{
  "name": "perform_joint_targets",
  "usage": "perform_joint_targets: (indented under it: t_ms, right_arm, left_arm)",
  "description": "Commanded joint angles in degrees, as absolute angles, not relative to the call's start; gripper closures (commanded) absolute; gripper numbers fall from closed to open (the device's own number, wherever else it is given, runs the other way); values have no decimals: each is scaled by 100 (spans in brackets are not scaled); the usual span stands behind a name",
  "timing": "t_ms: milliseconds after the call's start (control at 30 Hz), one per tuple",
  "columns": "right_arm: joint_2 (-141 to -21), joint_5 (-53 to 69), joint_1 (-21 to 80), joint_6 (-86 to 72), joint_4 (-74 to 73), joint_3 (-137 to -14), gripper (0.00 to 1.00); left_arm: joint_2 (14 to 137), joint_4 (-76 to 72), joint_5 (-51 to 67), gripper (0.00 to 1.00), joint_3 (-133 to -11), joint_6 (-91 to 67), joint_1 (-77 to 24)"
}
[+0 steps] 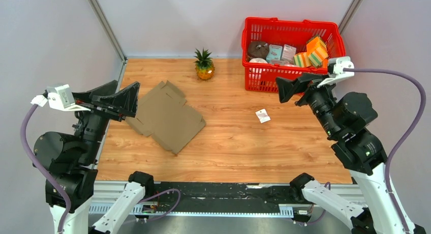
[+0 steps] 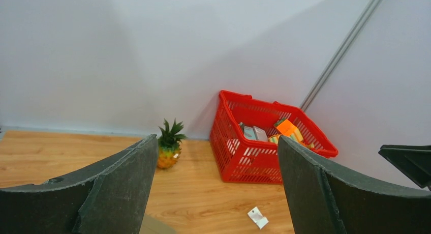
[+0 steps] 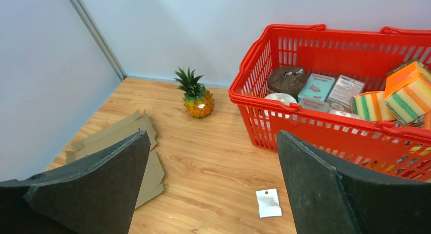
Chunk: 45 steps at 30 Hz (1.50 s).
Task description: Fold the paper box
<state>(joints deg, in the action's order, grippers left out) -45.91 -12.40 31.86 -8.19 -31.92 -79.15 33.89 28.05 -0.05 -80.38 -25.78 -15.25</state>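
- The left gripper [image 1: 127,91] hangs over the left side of the wooden counter [image 1: 244,147], its black fingers spread apart and empty.
- The flat brown cardboard paper box [image 1: 167,117] lies unfolded on the counter, just ahead of and below the left gripper.
- The right gripper [image 1: 295,84] is likewise wide apart and empty; the box is well off to its left.
- A small white paper tag [image 1: 263,115] lies below the right gripper.
- A small pineapple [image 1: 204,65] stands farther ahead, to its left.
- A red plastic basket [image 1: 292,25] of packages stands ahead of it, to its right.
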Motion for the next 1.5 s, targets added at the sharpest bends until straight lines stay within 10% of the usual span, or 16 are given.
perform_joint_targets:
  t_ms: [0,200,400,633,867,1133,1467]
  right_arm:
    - [-4798,-915,3278,-949,-3006,-8130,0]
    - [-5552,-179,3366,-1343,-3285,-8410,0]
    - [-7513,3022,3480,-2257,-3454,-8912,0]
    - [-9016,890,4438,-2145,-3595,-8517,0]
    - [-9886,1617,4553,-2383,-1760,-7524,1]
    - [-11100,1223,4544,-2004,-1811,-8200,39]
    - [-11926,800,4509,-1758,-1881,-8842,54]
  left_arm:
    - [3489,2742,-26,6,-8068,-2558,-1538]
    - [3454,2926,-26,6,-7998,-2470,-1538]
    - [3340,3348,-96,7,-7770,-2408,-1538]
    - [2989,3779,-158,11,-7348,-2399,-1538]
    - [2865,3911,-141,12,-6540,-2697,-1538]
    - [3120,4517,-299,19,-5678,-3462,-1538]
    - [2848,4518,-334,19,-5309,-3560,-1538]
